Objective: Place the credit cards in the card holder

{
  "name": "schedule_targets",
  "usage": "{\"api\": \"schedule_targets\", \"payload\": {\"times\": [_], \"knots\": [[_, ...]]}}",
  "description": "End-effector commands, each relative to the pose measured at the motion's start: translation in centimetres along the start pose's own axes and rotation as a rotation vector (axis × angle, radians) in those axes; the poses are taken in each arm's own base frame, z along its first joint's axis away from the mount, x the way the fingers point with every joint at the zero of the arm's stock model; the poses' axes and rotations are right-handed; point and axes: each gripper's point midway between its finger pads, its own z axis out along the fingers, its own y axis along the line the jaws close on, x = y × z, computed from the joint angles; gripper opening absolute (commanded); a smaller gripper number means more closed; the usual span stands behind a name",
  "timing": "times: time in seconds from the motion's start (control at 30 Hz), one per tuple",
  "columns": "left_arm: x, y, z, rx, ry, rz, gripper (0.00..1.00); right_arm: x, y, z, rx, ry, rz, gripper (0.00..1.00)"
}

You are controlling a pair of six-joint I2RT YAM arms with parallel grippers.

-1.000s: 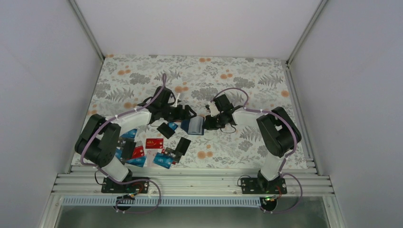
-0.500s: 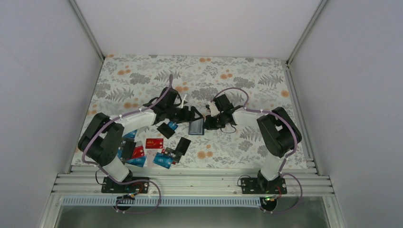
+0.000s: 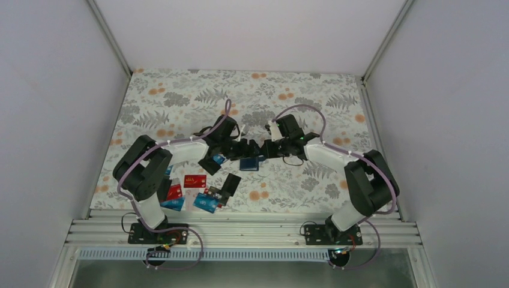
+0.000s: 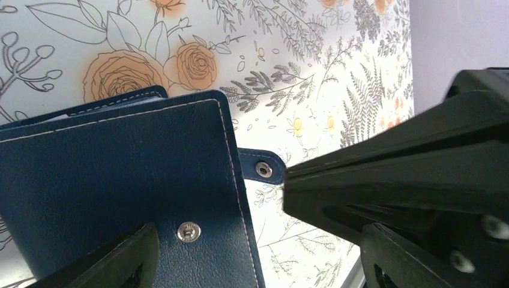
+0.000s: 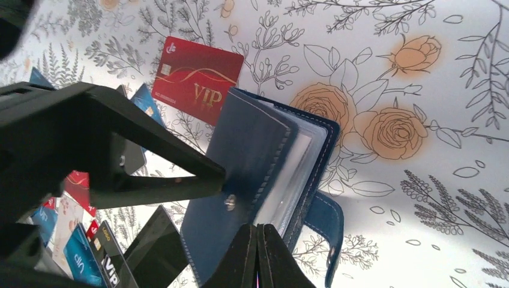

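Overhead view: both arms meet just left of the frame's centre, above the floral tablecloth (image 3: pixel 180 102). The card holder (image 3: pixel 249 163), dark navy, sits directly below the two wrists, beneath the left gripper (image 3: pixel 251 149) and the right gripper (image 3: pixel 268 150). Right wrist view: the card holder (image 5: pixel 252 156) stands partly open at centre frame, tilted. Its clear inner sleeves (image 5: pixel 294 174) are fanned between the covers and its snap tab (image 5: pixel 327 222) hangs at lower right. The right gripper (image 5: pixel 258 240), at bottom centre, has its jaws closed together, just in front of the holder. One finger (image 5: pixel 120 150) of the left gripper enters from the left, its tip touching the front cover just above the snap stud (image 5: pixel 228 202). Left wrist view: the left gripper (image 4: pixel 216 222) has its jaws spread wide. One finger lies at lower left over the cover, and the other is at lower right, while the right gripper's tip is just beside the snap tab (image 4: pixel 263 168); the cover between the two fingers is unclamped. The credit cards (image 3: pixel 195 181), red, light blue and black, lie scattered at lower left of the overhead view, apart from the holder. A red card (image 5: pixel 198 78) marked VIP lies at upper left of the right wrist view.
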Motion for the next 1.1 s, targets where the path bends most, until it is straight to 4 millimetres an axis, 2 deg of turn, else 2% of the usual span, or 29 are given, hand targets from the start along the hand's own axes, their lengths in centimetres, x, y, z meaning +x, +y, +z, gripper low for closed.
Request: {"api": "schedule_targets", "payload": {"times": [0.0, 0.13, 0.27, 0.57, 0.67, 0.8, 0.93, 1.07], "knots": [[-0.7, -0.4, 0.8, -0.007, -0.023, 0.002, 0.82, 0.2, -1.1, -1.1, 0.042, -0.035, 0.027, 0.04], [-0.3, 1.0, 1.2, -0.044, -0.039, -0.028, 0.74, 0.3, -1.5, -2.0, 0.048, -0.064, 0.038, 0.05], [0.4, 2.3, 1.6, -0.068, -0.041, -0.062, 0.56, 0.3, -0.9, -2.4, 0.012, -0.07, 0.027, 0.06], [1.2, 4.6, 2.1, -0.149, -0.04, -0.097, 0.23, 0.4, 1.4, -1.6, -0.126, -0.029, 0.01, 0.05], [1.4, 4.9, 2.4, -0.155, -0.033, -0.106, 0.15, 0.4, 1.7, -1.0, -0.152, -0.01, 0.014, 0.05], [1.5, 5.3, 2.4, -0.165, -0.034, -0.112, 0.09, 0.5, 1.4, 0.0, -0.162, 0.016, 0.024, 0.05], [1.6, 5.3, 2.2, -0.17, -0.042, -0.108, 0.07, 0.4, 1.0, 1.0, -0.153, 0.035, 0.029, 0.04], [1.5, 5.3, 2.0, -0.171, -0.05, -0.103, 0.07, 1.2, 0.2, 2.8, -0.151, 0.089, 0.048, 0.04]]}}
